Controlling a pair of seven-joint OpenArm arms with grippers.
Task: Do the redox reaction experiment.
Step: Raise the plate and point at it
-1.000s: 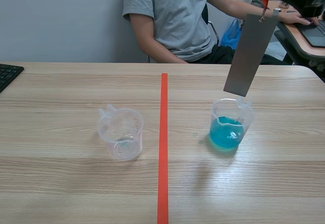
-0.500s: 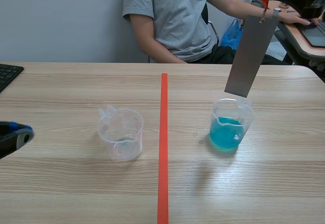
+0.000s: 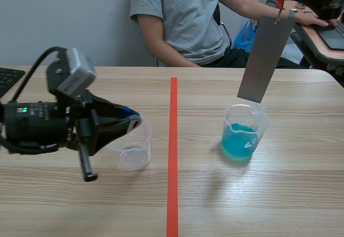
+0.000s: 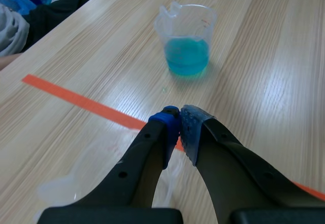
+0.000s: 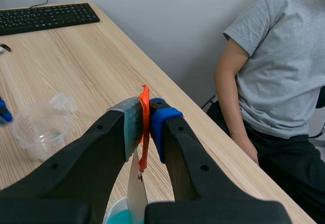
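Two beakers are seen on the table [image 3: 301, 194], one on each side of the single tape line [image 3: 173, 156]. The empty beaker [image 3: 131, 152] is set left of the line and the blue beaker [image 3: 243, 135] right of it, well apart. One grey strip [image 3: 266, 59] is hung tilted from a red tag [image 5: 144, 132], with its lower end just above the blue beaker's rim. The tag is clamped between the pads of the right gripper [image 5: 145, 120]. The left gripper [image 4: 179, 121] is held over the empty beaker, its pads brought together with nothing between them. One person [image 3: 183, 16] is seated across the table. One keyboard [image 3: 8, 78] is laid at its left edge.
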